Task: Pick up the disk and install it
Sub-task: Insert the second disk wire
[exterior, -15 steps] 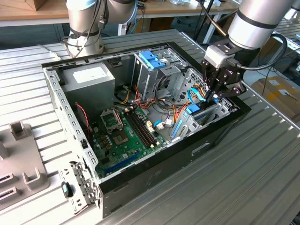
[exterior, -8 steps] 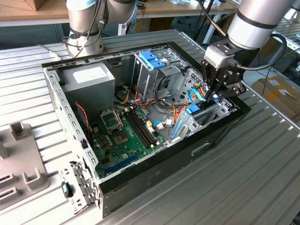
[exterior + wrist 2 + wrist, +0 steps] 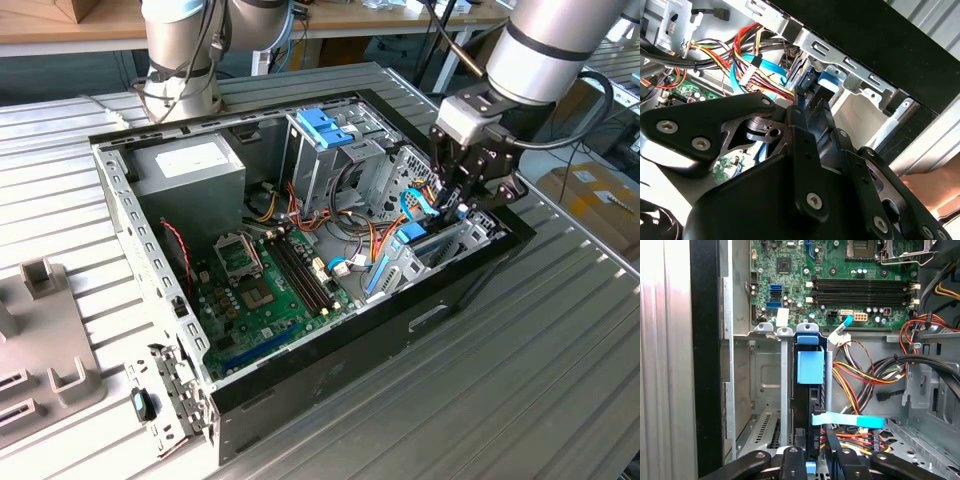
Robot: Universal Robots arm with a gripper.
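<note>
Gripper (image 3: 452, 203) lowered into open computer case (image 3: 300, 395), fingers (image 3: 791, 460) pinched on disk (image 3: 810, 405), held on edge in drive bay by case's front wall, beside motherboard (image 3: 840, 280) and cables (image 3: 860, 375).

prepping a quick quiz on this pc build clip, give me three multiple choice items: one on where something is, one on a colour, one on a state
1. Where is the gripper?
A. over the power supply
B. at the drive bay by the case's front corner, on the exterior view's right
C. outside the case

2. What colour is the carrier rail on the disk?
A. red
B. light blue
C. yellow

3. How does the disk stand?
A. flat on the table
B. on edge in the bay slot, between the gripper's fingers
C. flat on the motherboard

Answers: B, the exterior view shows the gripper there; B, the first wrist view shows blue plastic; B, the first wrist view shows it upright in the slot.
</note>
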